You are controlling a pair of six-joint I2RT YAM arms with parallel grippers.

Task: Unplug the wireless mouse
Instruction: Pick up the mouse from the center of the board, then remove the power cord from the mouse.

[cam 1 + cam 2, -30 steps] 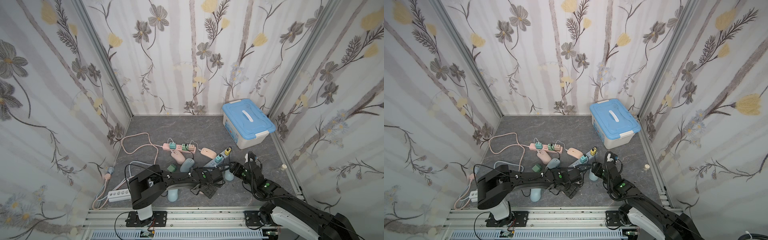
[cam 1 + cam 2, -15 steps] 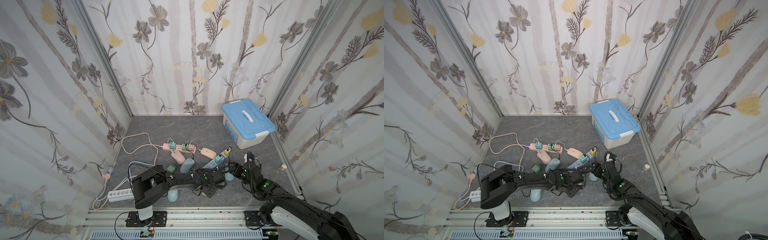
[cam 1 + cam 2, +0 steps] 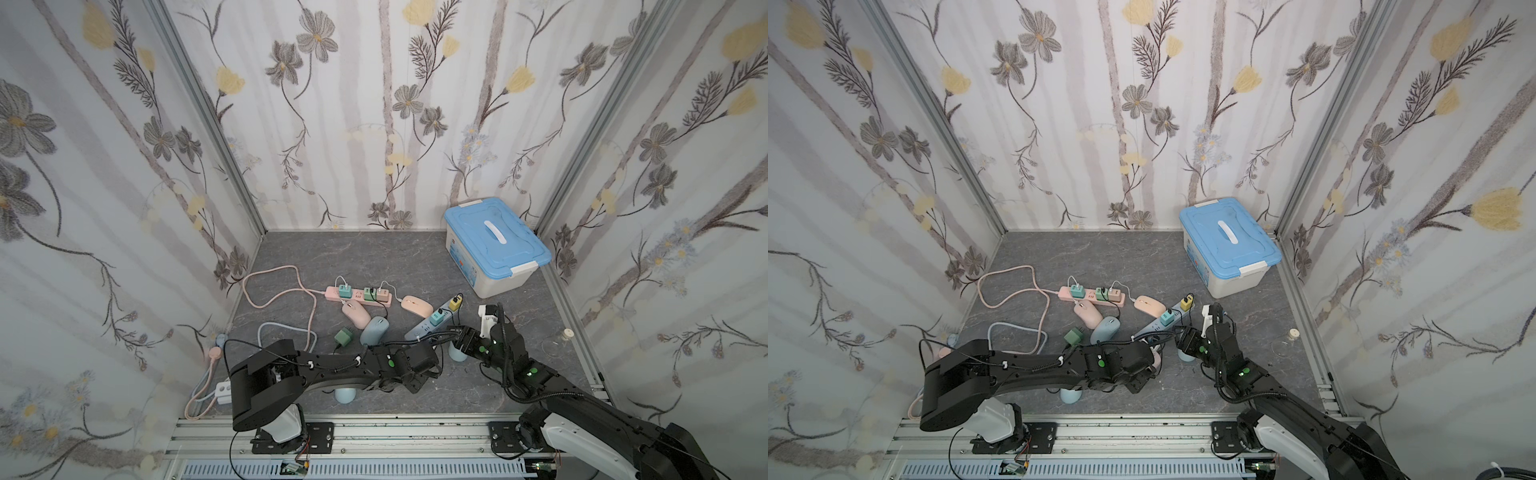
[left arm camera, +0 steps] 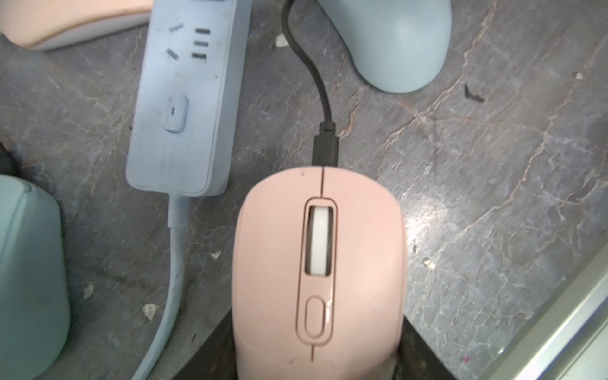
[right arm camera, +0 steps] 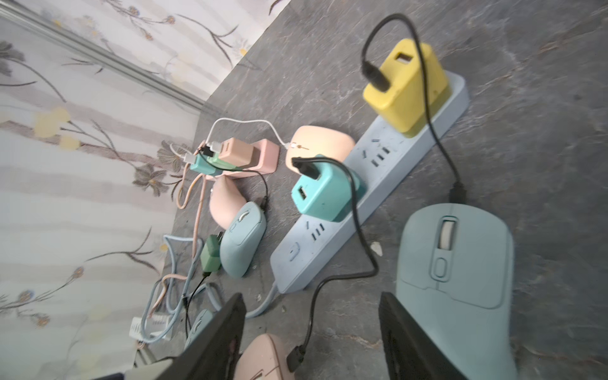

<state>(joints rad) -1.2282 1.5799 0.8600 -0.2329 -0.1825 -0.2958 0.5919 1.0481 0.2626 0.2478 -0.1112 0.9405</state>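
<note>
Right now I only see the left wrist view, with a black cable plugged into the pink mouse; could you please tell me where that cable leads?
Observer: The black cable runs to the teal charger on the blue power strip.
Operator: Thank you; where is the right gripper?
Observer: The right gripper is open, and that cable lies between its fingers, close to the pink mouse.

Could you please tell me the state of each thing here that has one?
pink mouse: black cable plugged in
left pincer: shut on pink mouse
right pincer: open, astride that cable
blue mouse: also plugged in
teal charger: plugged into blue power strip
green charger: unplugged, lying loose
storage box: lid shut
</note>
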